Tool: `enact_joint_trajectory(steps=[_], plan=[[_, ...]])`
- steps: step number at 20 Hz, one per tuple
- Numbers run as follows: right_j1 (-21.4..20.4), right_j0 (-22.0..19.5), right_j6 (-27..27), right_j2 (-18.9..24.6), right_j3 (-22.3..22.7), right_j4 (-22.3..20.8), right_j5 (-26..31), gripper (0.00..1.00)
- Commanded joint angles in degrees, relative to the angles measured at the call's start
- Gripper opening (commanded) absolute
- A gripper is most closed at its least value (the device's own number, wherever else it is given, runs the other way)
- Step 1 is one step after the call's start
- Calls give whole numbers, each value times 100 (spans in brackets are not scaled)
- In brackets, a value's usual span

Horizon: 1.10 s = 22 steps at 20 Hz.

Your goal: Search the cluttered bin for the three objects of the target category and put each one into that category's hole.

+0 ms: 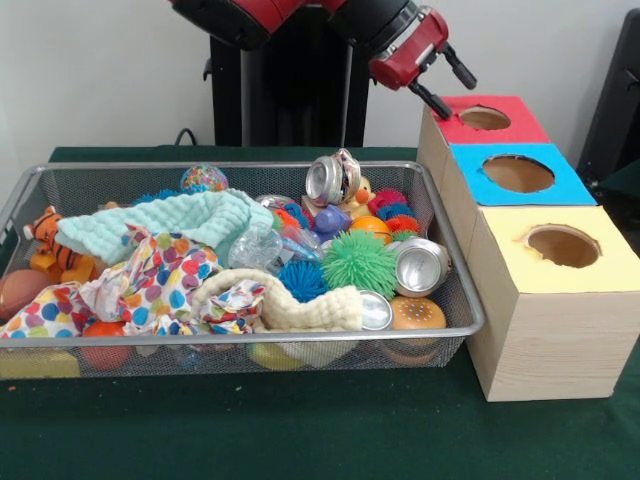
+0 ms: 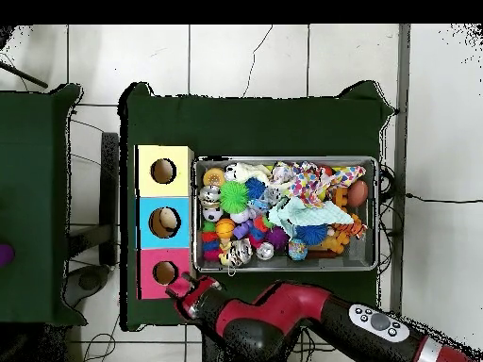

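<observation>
The wire mesh bin (image 1: 455,290) sits on the green table, full of toys and cloths. One crushed clear bottle (image 1: 256,246) lies in the middle of the bin, between a mint cloth and a blue spiky ball, partly buried. I cannot make out other clear bottles. My gripper (image 1: 447,85) hangs over the edge of the red-topped box (image 1: 520,125), open and empty. In the overhead view the gripper (image 2: 179,286) is next to the red box (image 2: 149,273), outside the bin (image 2: 283,160).
Three wooden boxes with round holes stand right of the bin: red, blue (image 1: 560,185) and yellow (image 1: 600,275). Silver cans (image 1: 420,266), a green spiky ball (image 1: 358,262), a polka-dot cloth (image 1: 150,285) and a mint cloth (image 1: 170,222) crowd the bin.
</observation>
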Motion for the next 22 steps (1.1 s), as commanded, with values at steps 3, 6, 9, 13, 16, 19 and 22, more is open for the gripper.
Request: enact_joint_trajectory(steps=[3,6,9,13,16,19,22], plan=[[596,72,-744,-84,-1545,-678,1227,100],[498,115,-661,-74,-1520,-630,1242,100],[285,160,-596,-12,-1394,-515,1293,100],[-198,141,-507,227,-1118,-74,1515,100],[-573,76,-518,484,-924,298,1803,100],[-801,16,-537,693,-816,538,2004,100],[-854,-70,-553,829,-770,646,2127,100]])
